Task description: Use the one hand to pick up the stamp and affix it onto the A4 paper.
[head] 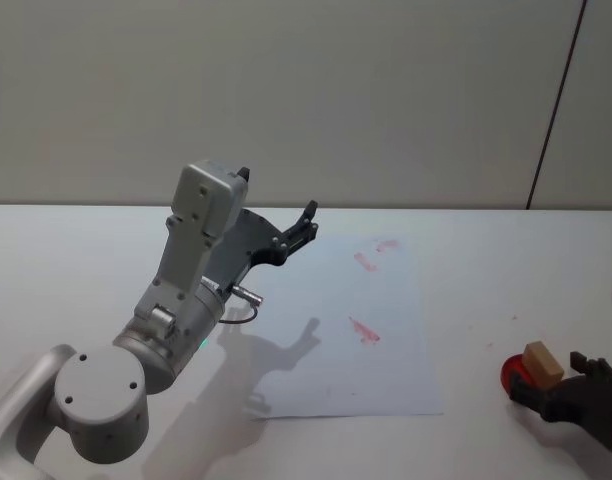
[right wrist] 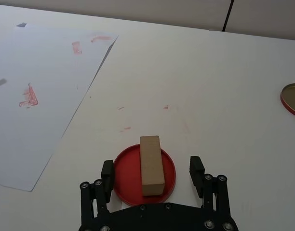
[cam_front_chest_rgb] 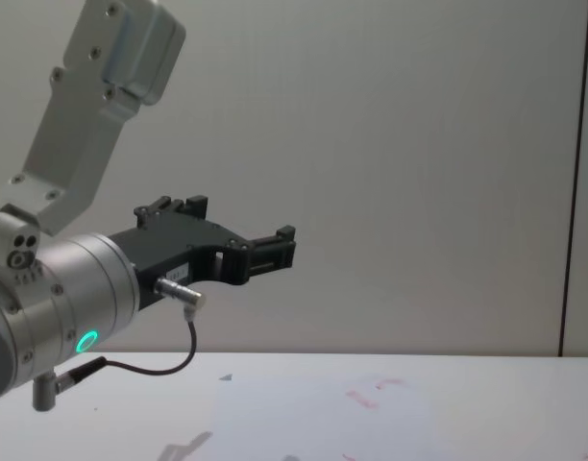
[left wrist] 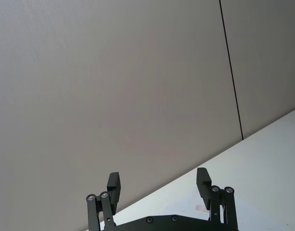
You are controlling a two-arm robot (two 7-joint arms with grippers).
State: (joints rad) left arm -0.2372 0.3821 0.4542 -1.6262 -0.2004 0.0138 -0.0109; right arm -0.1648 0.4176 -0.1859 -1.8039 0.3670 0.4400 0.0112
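The right gripper [right wrist: 151, 168], released, straddles the stamp [right wrist: 152, 161], one finger off each long side, apparently lined up to close. The stamp lies flat on a red ink pad [right wrist: 124, 175], presumably inking, its long axis running along the gripper's reach. Beyond lies the A4 paper [right wrist: 46, 91]. Above its far corner the left gripper [left wrist: 158, 185] hangs spread, idle.

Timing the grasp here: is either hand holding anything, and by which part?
Nothing is held. The right hand is open, one finger on each side of the stamp on the red ink pad, not touching it. The left hand is open in the air.
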